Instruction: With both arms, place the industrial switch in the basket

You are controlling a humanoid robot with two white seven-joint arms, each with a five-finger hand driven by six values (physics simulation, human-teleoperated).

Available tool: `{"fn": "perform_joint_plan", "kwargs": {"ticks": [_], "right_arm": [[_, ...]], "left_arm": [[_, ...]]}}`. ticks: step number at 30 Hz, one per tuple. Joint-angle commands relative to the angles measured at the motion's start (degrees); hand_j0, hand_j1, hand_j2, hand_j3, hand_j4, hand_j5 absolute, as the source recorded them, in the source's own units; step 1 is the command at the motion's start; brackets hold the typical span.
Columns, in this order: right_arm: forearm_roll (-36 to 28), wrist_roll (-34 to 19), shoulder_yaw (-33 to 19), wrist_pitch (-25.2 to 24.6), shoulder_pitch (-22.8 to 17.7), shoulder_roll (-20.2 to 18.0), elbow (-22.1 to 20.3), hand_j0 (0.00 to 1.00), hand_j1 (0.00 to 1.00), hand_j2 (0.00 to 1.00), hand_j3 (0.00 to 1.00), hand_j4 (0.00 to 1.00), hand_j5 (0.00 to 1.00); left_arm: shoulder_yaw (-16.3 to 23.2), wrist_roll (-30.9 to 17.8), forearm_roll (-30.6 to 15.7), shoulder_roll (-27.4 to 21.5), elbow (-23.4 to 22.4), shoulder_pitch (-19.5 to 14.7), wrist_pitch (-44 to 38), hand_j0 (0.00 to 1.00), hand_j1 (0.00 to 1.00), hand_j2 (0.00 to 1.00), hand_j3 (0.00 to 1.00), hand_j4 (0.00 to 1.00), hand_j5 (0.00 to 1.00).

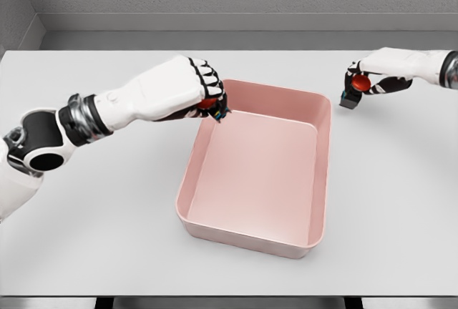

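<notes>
Basket (315,180), pink, sits mid-table (107,252), nothing in it. Left hand (204,91) is curled tight around a red-capped switch (210,103) at the basket's far-left corner, over the rim; most of the switch is hidden by the fingers. Right hand (372,80) grips a second switch (356,89), red cap on a dark body, right of the basket and well clear of it, low over the table.
</notes>
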State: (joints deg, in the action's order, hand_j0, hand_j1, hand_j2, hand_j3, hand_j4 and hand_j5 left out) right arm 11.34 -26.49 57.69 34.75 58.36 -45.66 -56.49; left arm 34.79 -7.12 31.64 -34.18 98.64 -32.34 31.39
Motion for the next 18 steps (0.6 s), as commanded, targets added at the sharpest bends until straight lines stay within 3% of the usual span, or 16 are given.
{"fn": "perform_joint_plan", "kwargs": {"ticks": [1, 7, 11, 18], "right_arm": [[-0.4, -0.1, -0.1, 0.2, 0.0, -0.6, -0.6, 0.47, 0.47, 0.47, 0.47, 0.47, 0.47], [-0.6, -0.1, -0.6, 0.2, 0.7, -2.6, -3.6, 0.46, 0.46, 0.46, 0.46, 0.46, 0.46], [-1.8, -0.1, -0.6, 0.2, 0.7, -4.0, -6.4, 0.46, 0.46, 0.46, 0.46, 0.46, 0.46], [-3.3, -0.1, -0.6, 0.2, 0.7, -7.5, -12.9, 0.45, 0.45, 0.45, 0.45, 0.45, 0.45]], "left_arm": [[1.0, 0.2, -0.3, 2.1, 0.2, 0.0, -0.1, 0.34, 0.34, 0.34, 0.34, 0.34, 0.34], [5.0, 0.0, 2.0, 6.1, -1.3, -0.1, -0.5, 0.34, 0.34, 0.34, 0.34, 0.34, 0.34], [7.0, -0.3, 3.9, 9.0, -6.2, 0.0, -0.6, 0.34, 0.34, 0.34, 0.34, 0.34, 0.34], [8.3, -0.4, 3.9, 9.0, -8.1, 0.2, -0.5, 0.34, 0.34, 0.34, 0.34, 0.34, 0.34]]}}
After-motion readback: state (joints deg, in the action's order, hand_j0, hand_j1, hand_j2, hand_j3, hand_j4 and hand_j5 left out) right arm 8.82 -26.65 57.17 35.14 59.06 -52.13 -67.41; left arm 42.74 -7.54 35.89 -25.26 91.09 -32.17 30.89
